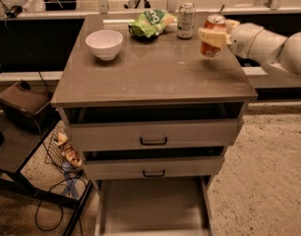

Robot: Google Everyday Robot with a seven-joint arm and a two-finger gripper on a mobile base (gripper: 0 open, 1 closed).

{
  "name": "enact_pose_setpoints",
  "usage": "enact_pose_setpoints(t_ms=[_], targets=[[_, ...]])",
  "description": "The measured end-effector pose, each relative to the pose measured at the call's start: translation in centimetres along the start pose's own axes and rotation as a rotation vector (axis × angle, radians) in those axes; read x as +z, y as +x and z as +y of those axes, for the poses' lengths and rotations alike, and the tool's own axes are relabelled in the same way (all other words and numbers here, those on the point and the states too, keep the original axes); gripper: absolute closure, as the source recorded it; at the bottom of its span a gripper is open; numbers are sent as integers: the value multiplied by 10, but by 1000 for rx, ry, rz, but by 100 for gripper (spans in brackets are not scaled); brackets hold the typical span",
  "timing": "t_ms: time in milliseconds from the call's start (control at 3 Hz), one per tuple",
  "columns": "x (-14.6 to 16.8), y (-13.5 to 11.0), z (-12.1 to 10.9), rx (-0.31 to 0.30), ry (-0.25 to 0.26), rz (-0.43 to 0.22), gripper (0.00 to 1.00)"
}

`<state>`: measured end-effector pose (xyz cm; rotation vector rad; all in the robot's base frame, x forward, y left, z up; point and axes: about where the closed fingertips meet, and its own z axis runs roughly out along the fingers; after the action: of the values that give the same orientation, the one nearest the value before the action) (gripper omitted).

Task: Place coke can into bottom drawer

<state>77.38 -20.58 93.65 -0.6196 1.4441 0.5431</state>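
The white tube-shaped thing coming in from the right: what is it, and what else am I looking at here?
That is a robot's arm; its mobile base is out of view. There is a single camera view, looking down at a grey cabinet from the front. Where the camera sits is not known. At the arm's end is a two-finger claw, shut on the coke can, the small orange-red one, over the right rear of the counter top. On that top are a white bowl, a green snack bag and a taller silver can. Below are two drawers with black pulls, and under them the bottom drawer, pulled open and showing its pale floor.
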Motion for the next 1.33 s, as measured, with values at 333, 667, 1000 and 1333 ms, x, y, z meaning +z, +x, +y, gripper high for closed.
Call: enact_pose_setpoints(t_ms=[333, 667, 1000, 1333], targets=[[-63, -16, 23, 28, 9, -42, 100], [-135, -15, 87, 7, -33, -55, 100], [-223, 20, 117, 11, -42, 4, 100], [-337, 60, 121, 36, 65, 121, 100]])
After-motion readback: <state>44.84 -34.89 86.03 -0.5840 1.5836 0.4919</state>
